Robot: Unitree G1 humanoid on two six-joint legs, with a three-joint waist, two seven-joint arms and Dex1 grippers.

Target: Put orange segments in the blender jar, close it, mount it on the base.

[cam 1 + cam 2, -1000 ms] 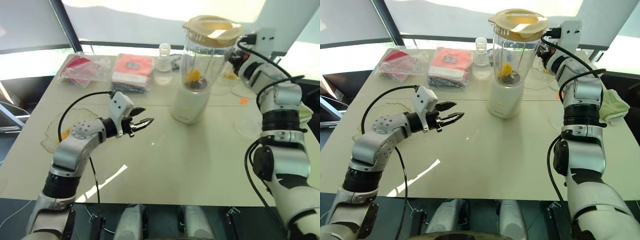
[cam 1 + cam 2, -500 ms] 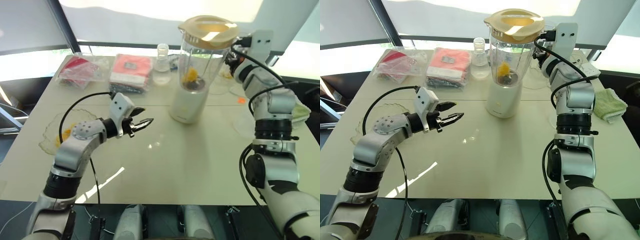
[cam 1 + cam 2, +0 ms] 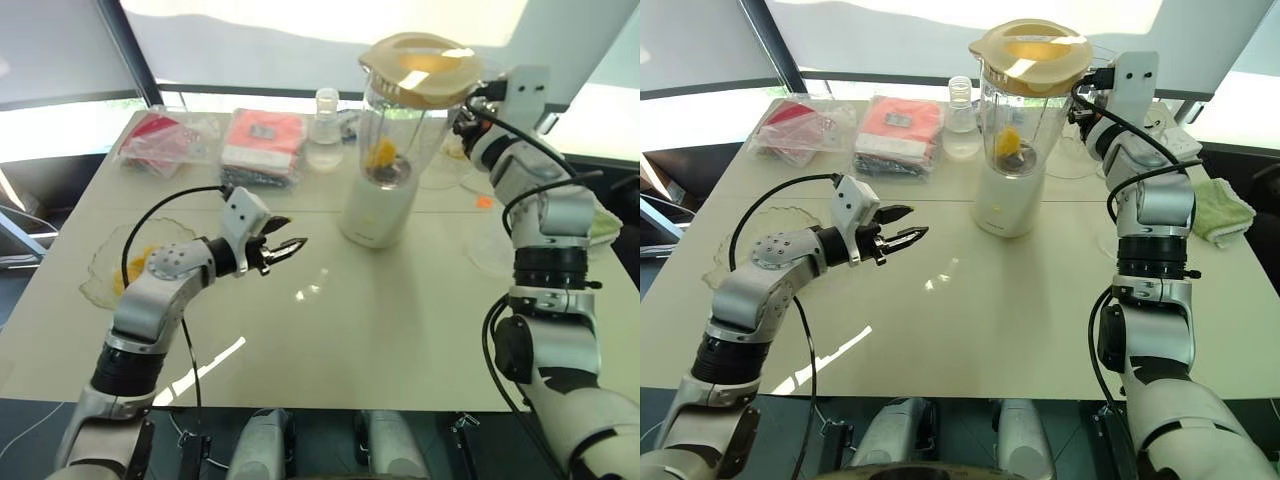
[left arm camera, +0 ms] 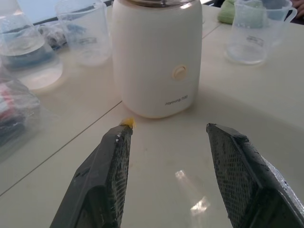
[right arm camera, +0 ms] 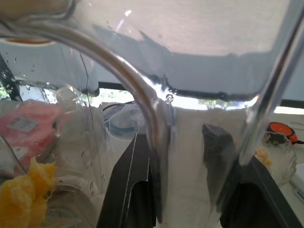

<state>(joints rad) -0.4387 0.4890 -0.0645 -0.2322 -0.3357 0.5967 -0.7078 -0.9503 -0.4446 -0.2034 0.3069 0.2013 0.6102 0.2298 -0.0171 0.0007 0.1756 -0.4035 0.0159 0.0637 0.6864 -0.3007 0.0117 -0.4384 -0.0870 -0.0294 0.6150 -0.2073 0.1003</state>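
The base (image 3: 378, 212) is seen in cream-white, carrying a clear blender jar (image 3: 405, 130) capped by a tan-yellow lid (image 3: 421, 68). Yellow-orange orange segments (image 3: 383, 152) are seen through the jar wall. The surface (image 3: 380, 320) is coloured pale beige. Black fingers (image 4: 107, 180) with a fine mesh pattern are shown on the left hand (image 3: 283, 246). Red and pink packets (image 3: 262, 140) are wrapped in clear plastic. A green cloth (image 3: 1218, 210) is seen at the edge.

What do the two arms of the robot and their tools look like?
Both arms are silver-grey metal segments with black joints and loose black cables. Each wrist carries a white camera block. The left tool has two black fingers with mesh-textured inner pads; the right tool also has black fingers.
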